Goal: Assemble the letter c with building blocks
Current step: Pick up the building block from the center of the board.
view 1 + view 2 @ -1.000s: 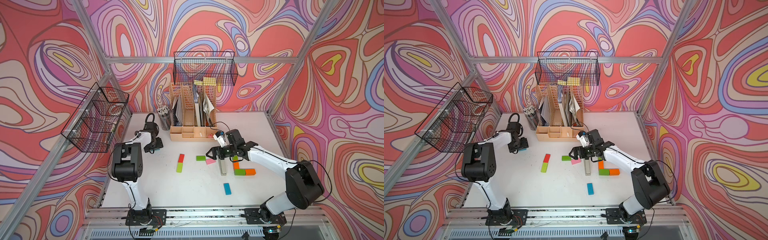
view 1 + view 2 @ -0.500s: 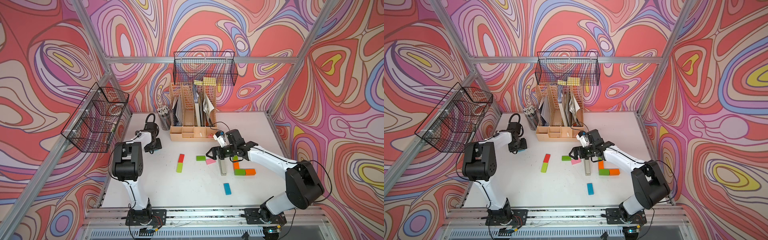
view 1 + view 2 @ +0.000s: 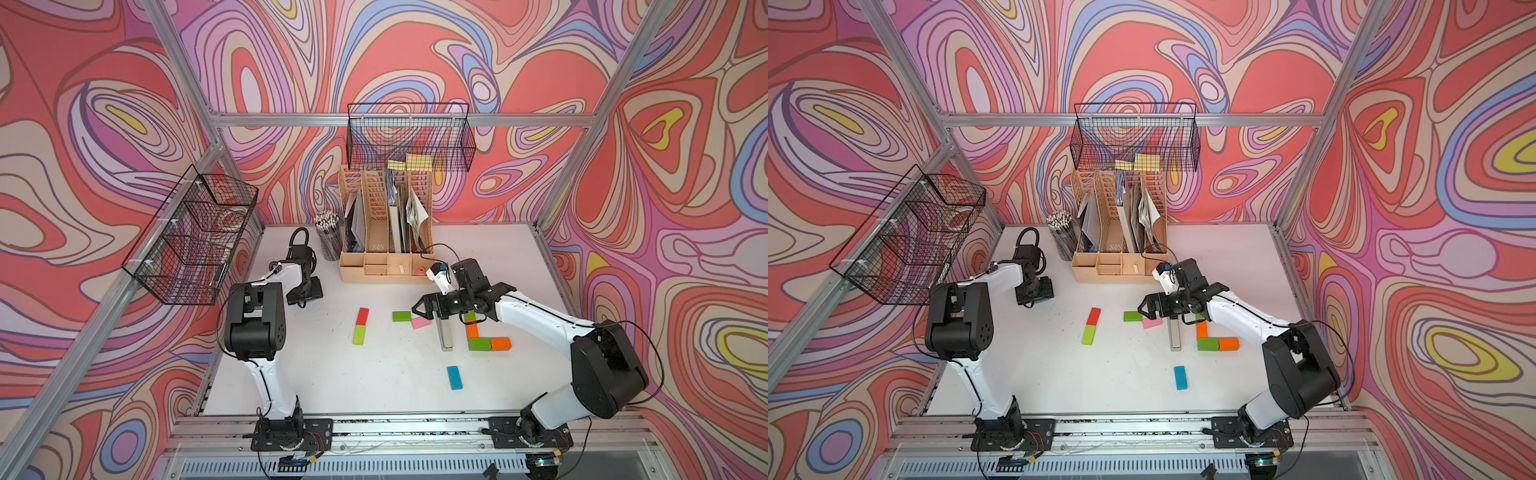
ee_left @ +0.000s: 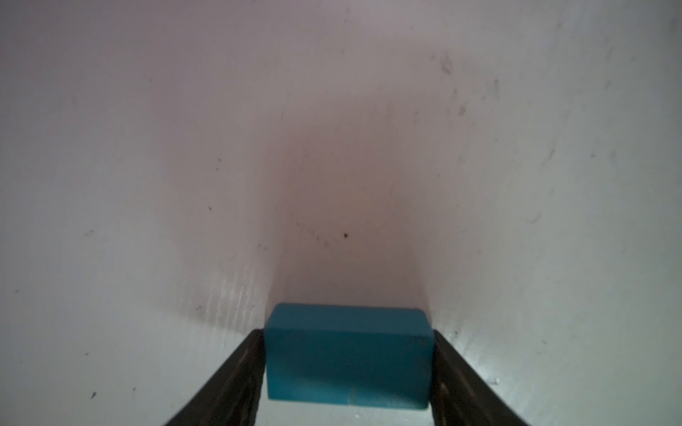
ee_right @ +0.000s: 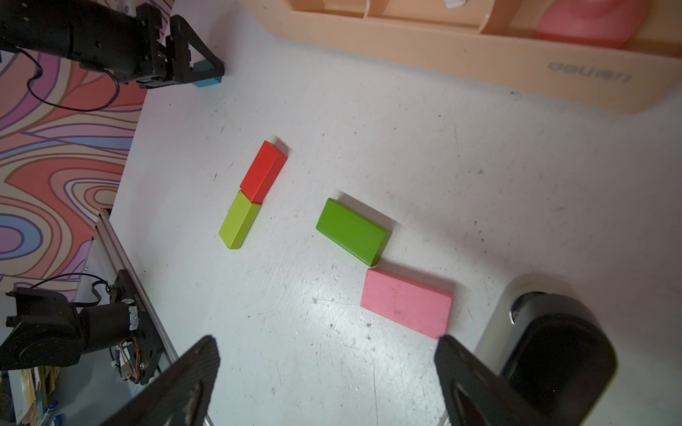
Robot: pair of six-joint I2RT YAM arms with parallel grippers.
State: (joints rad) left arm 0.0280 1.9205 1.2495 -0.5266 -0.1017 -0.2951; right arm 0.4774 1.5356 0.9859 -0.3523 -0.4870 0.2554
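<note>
Jaws of the left gripper (image 4: 348,332) press both ends of a blue block (image 4: 348,369) at the table's (image 3: 395,386) left side. Right gripper (image 5: 326,343) hangs spread wide by the pink block (image 5: 406,302); beyond the stapler (image 5: 546,332) beside it lies an orange-green-orange L (image 3: 478,344).

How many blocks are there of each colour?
Blue rectangular blocks: 2
Orange rectangular blocks: 2
Dark green rectangular blocks: 2
Lime rectangular block: 1
Red rectangular block: 1
Pink rectangular block: 1
Greenish block half hidden under right arm: 1
Total: 10
</note>
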